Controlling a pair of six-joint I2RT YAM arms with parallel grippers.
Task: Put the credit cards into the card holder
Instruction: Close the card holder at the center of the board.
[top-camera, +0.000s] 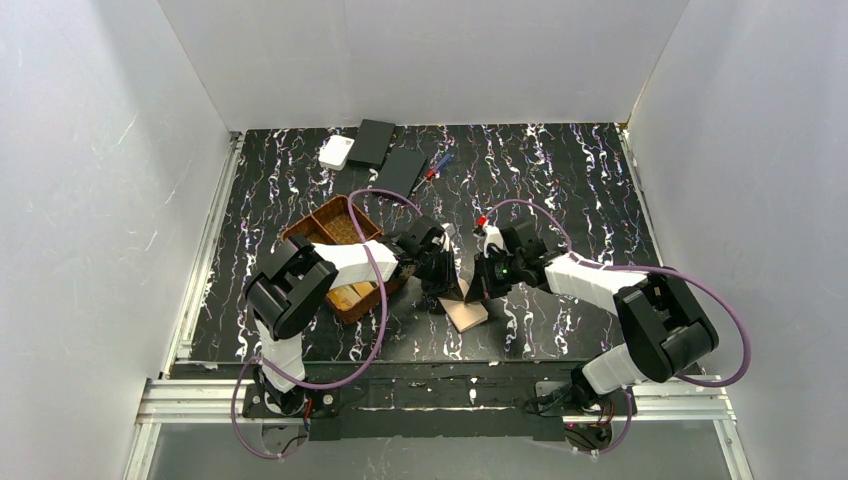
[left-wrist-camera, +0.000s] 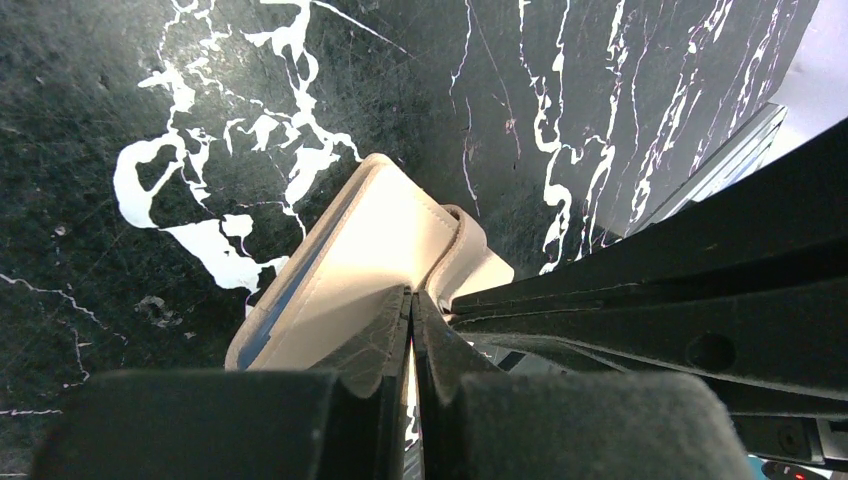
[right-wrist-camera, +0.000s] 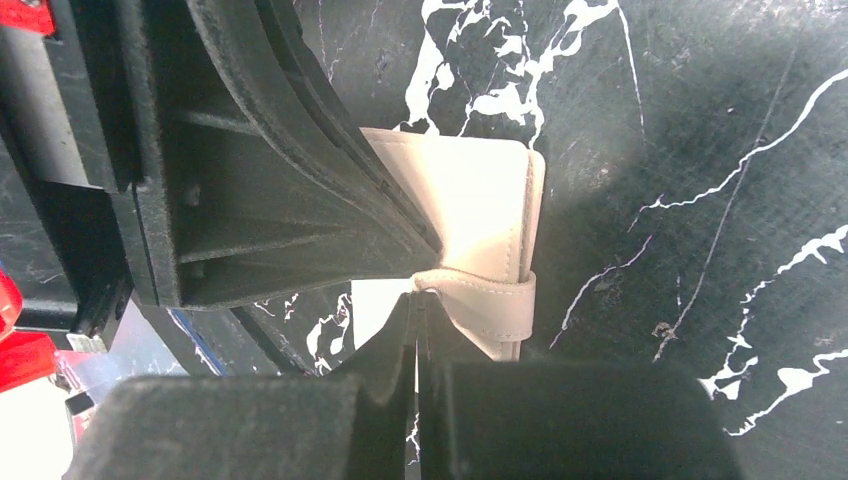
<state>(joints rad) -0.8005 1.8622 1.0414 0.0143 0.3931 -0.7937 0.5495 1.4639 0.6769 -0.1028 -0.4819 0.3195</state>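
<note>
The tan-beige card holder (top-camera: 467, 314) lies on the black marbled table between both grippers. In the left wrist view the card holder (left-wrist-camera: 375, 245) is partly lifted, with a blue strip along its left edge. My left gripper (left-wrist-camera: 411, 292) is shut on the edge of its cover. In the right wrist view my right gripper (right-wrist-camera: 416, 297) is shut at the end of the clasp tab (right-wrist-camera: 490, 303), which wraps the card holder (right-wrist-camera: 470, 195). Orange-gold credit cards (top-camera: 350, 297) show in the woven tray, mostly hidden under my left arm. In the top view the left gripper (top-camera: 441, 291) and right gripper (top-camera: 477, 291) stand close together.
A brown woven divided tray (top-camera: 322, 226) stands left of the grippers. At the back left are a white square box (top-camera: 336, 152), two flat black boxes (top-camera: 372, 142) (top-camera: 402, 170) and pens (top-camera: 438, 165). White walls enclose the table.
</note>
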